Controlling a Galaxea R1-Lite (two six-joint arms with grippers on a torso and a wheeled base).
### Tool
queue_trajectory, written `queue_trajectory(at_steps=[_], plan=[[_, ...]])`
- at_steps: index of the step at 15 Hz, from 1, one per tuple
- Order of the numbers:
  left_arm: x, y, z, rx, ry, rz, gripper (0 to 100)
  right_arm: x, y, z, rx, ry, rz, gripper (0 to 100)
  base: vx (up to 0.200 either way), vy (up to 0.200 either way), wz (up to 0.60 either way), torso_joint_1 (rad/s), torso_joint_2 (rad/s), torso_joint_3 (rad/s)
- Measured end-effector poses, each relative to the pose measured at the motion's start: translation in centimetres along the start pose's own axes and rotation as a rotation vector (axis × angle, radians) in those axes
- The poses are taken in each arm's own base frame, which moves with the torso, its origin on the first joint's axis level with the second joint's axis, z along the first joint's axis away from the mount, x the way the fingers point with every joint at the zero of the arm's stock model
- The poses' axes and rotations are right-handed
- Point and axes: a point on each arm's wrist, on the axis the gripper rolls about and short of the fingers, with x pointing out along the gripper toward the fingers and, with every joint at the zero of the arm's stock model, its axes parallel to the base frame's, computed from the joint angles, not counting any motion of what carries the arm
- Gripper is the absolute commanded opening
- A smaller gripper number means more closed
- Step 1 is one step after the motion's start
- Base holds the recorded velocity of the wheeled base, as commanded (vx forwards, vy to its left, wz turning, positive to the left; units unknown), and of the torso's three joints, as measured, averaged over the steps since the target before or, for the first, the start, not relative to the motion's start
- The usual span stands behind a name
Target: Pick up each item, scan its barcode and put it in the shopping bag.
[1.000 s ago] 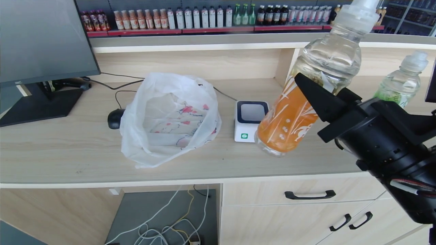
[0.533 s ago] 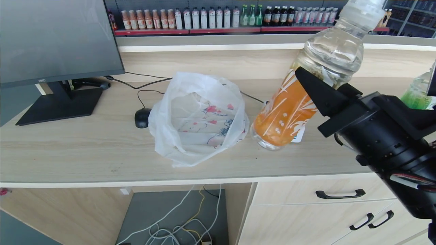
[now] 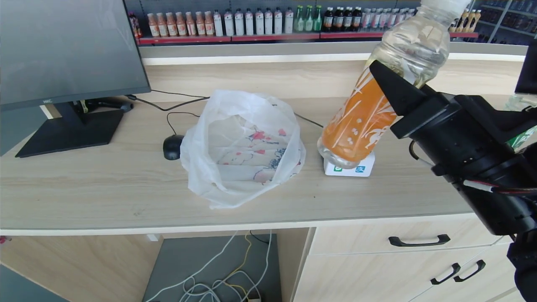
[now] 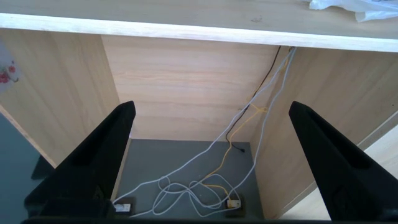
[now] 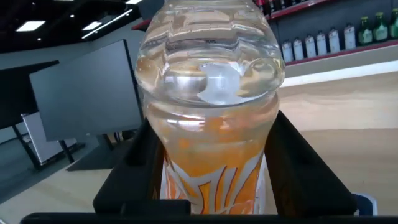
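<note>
Now right claw [image 5: 214,180] grips one bottle [image 3: 361,121] beside one bag [image 3: 243,142].

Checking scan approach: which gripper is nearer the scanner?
Right. The right gripper holds the bottle with its base over the scanner; the left gripper hangs open higher than the counter, well away.

1. Clear bottle [image 3: 369,109] with orange label: tilted in the air, base just over the scanner.
2. White scanner [image 3: 350,169]: flat on the counter [image 3: 84,184].
3. White shopping bag [image 3: 243,147]: crumpled, mouth open, beside the scanner.
</note>
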Motion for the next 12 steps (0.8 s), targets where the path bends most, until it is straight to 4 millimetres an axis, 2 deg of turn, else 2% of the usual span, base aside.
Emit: queue_trajectory(at_steps=[2,5,12], plan=[[0.0,0.0,0.0,0.000,0.000,0.000,100,1.2,0.0,0.2,0.053,-0.034,0.001,0,0.000,0.000,0.00,0.000,0.00,0.000],[0.0,0.0,0.0,0.000,0.000,0.000,100,2.0,-0.9,-0.1,0.109,-0.029,0.020,0,0.000,0.000,0.00,0.000,0.00,0.000],[0.0,0.0,0.0,0.000,0.000,0.000,100,1.9,-4.0,-0.4,0.403,-0.037,-0.064,0,0.000,0.000,0.00,0.000,0.00,0.000]])
